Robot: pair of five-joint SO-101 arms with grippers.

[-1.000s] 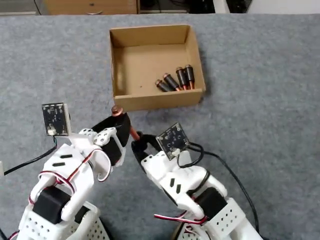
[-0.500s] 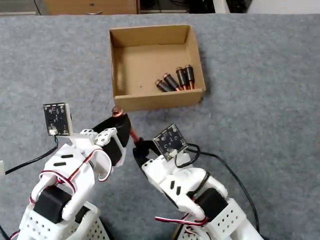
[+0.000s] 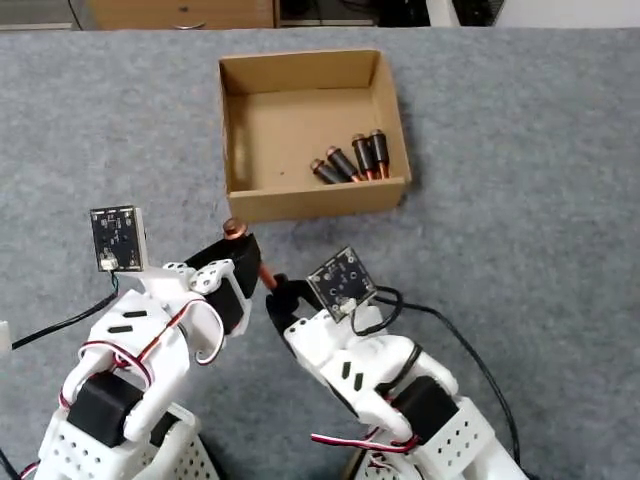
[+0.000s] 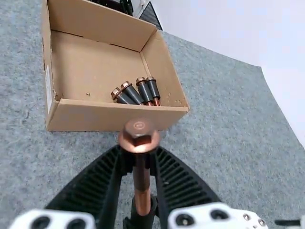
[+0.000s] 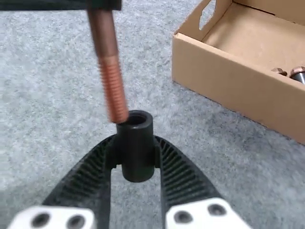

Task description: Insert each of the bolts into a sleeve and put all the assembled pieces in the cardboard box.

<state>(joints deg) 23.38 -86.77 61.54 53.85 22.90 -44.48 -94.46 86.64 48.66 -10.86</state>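
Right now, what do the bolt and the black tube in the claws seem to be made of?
The bolt looks like copper-coloured metal, perhaps plated: it shines, with a hexagonal head and cut threads. The sleeve is matte black and smooth; coated metal or plastic, I cannot tell which.

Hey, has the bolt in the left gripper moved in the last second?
Yes, slightly. In the high view the bolt, held in the left gripper, has moved lower, still near the front wall of the cardboard box.
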